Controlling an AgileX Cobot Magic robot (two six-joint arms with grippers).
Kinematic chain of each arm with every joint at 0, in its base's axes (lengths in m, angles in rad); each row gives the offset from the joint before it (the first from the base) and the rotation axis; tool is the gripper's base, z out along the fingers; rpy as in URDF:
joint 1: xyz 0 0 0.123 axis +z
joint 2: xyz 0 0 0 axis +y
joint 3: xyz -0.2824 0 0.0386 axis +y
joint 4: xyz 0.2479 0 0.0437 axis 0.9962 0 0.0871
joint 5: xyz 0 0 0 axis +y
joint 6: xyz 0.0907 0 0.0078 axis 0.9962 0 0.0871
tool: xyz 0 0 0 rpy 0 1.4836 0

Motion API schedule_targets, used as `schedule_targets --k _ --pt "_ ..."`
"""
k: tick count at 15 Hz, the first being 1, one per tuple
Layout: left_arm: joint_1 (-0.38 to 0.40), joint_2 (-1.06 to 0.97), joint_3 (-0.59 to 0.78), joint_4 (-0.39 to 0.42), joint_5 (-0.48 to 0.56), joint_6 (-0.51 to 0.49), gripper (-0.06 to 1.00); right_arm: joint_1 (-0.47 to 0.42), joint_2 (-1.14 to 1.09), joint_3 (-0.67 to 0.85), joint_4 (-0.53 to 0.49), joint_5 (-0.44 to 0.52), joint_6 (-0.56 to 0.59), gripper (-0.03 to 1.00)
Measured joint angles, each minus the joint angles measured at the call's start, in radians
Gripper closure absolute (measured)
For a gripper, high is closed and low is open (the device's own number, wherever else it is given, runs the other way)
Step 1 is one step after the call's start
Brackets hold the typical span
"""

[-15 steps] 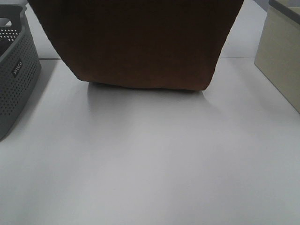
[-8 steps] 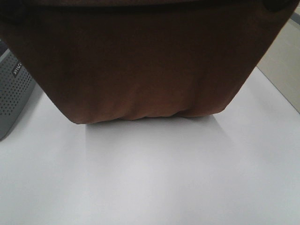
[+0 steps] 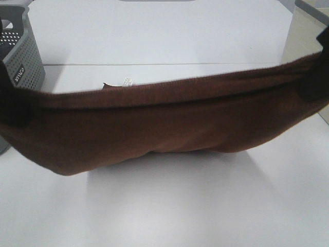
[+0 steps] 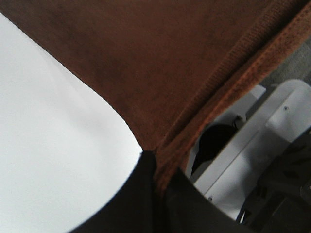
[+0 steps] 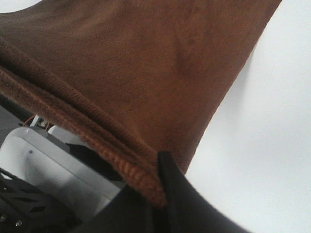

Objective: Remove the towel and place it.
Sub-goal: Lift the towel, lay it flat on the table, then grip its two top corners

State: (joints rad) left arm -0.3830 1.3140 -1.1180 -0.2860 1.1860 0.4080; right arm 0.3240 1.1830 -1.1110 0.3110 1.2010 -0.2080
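Note:
The dark reddish-brown towel point(image 3: 164, 126) hangs stretched across the exterior high view, its lower fold touching the white table point(image 3: 169, 211). A small white tag point(image 3: 128, 81) shows behind its top edge. My left gripper point(image 3: 13, 105) is shut on the towel's left end, and my right gripper point(image 3: 313, 82) is shut on its right end. The left wrist view shows dark fingers point(image 4: 141, 194) pinching the hemmed edge of the towel point(image 4: 146, 63). The right wrist view shows dark fingers point(image 5: 170, 189) pinching the hem of the towel point(image 5: 146, 63).
A grey perforated basket point(image 3: 18, 62) stands at the far left edge of the table. A beige box point(image 3: 303, 36) stands at the far right. White table surface lies in front of and behind the towel.
The towel's top edge has come down and toward the camera, uncovering the table behind it. Both grippers now show at its ends, and its lower fold has slid forward on the table.

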Motion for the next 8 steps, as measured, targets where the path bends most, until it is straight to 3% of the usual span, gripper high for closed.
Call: schedule_targets --k 4,8 --pt "-0.122 0.041 0.134 0.038 0.008 0.000 0.94 0.000 -0.007 0.184 0.052 0.010 -0.017 0.96" --pt "-0.227 0.154 0.150 0.044 0.014 0.000 0.94 0.000 0.017 0.322 0.051 0.014 -0.017 0.96"
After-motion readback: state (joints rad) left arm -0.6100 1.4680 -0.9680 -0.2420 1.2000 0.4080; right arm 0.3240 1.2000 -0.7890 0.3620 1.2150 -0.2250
